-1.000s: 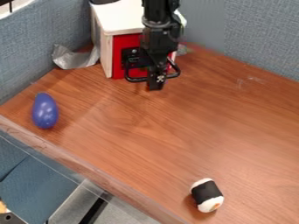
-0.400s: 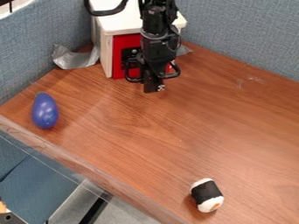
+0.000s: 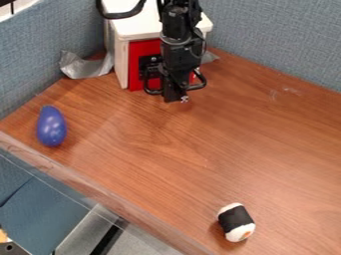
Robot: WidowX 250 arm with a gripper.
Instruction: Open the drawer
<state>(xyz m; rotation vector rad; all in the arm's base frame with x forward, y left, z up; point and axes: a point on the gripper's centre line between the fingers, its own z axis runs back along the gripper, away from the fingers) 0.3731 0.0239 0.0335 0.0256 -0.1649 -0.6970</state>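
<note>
We see the black robot arm [image 3: 178, 31] come in at the top edge of the frame, a little right of centre, and hang almost straight down in front of a white-topped box [image 3: 137, 24]. A black cable [image 3: 122, 15] loops over the box top to the left of the arm. At the arm's lower end, the black gripper [image 3: 176, 96] points down at the wooden tabletop [image 3: 136, 149], in the upper middle of the frame. We cannot tell how far open it is, nor whether it has hold of anything.

The red drawer front [image 3: 136, 52] is on the box behind the arm, which hides much of it. We see parts of a black curved handle [image 3: 152, 91] on both sides of the gripper; we cannot tell whether the two touch.

Crumpled silvery material [image 3: 83, 68] lies just left of the box. A glossy blue-purple toy egg [image 3: 51, 126] lies at the left of the frame, and a black-and-white toy sushi roll [image 3: 236, 222] at the lower right.
</note>
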